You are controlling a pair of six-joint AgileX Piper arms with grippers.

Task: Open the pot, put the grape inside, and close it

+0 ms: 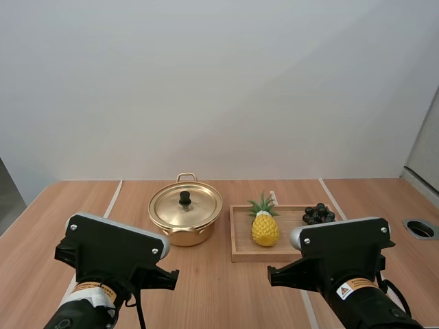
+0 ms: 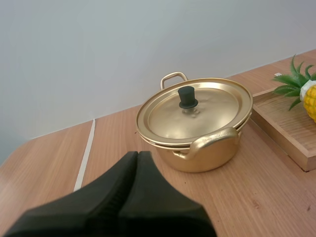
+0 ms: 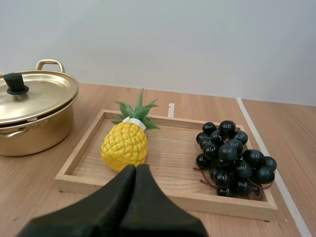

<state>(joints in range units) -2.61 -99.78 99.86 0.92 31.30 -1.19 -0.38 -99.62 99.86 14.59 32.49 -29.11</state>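
Note:
A gold pot (image 1: 184,218) stands on the table left of centre, its lid (image 2: 195,108) on and a black knob (image 2: 187,97) on top. A bunch of dark grapes (image 1: 318,214) lies at the right end of a wooden tray (image 1: 240,253). In the left wrist view my left gripper (image 2: 137,154) is shut on nothing, short of the pot. In the right wrist view my right gripper (image 3: 136,168) is shut on nothing, just before the tray's (image 3: 168,190) near rim, with the grapes (image 3: 232,157) beyond it to one side.
A toy pineapple (image 1: 265,224) lies in the tray next to the grapes, close to my right gripper's tip (image 3: 125,143). A round grommet hole (image 1: 420,229) sits in the table at the far right. Pale seams run along the tabletop.

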